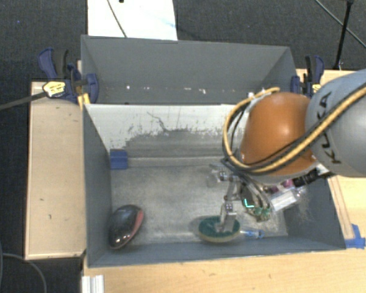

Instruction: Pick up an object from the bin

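Now gripper [227, 217] low over dark green round dish [218, 231], front-centre of bin [183, 66]; claw apart or together, can't tell. Dark oval obj [125, 226] front-left.

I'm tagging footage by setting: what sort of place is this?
Probably a robotics lab's grasping test station: a grey metal bin holding a few loose things, with a robot end effector down at a dark green round thing by the bin's lower wall.

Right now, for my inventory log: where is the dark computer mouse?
The dark mouse lies in the bin's lower-left corner of the camera view, below the blue block and left of the green dish under the claw.
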`<state>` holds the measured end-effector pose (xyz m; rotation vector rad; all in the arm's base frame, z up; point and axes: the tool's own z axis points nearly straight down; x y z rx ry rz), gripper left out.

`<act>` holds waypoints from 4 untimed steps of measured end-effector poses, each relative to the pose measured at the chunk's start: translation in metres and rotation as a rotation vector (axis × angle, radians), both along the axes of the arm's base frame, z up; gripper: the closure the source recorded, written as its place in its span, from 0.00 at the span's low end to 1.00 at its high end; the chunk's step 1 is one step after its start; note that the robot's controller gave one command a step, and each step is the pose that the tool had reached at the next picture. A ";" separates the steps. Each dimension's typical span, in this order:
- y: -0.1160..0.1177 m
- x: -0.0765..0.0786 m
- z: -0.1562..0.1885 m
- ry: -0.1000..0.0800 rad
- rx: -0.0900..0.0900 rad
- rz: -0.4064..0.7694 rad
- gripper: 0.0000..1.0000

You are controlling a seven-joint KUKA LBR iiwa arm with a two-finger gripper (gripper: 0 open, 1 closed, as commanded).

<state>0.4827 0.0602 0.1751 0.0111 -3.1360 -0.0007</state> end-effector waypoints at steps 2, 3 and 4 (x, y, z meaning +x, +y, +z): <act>-0.002 -0.001 -0.103 -0.006 0.002 0.084 1.00; -0.003 0.007 0.012 -0.016 0.001 0.039 1.00; -0.006 0.023 0.079 -0.017 0.001 0.025 1.00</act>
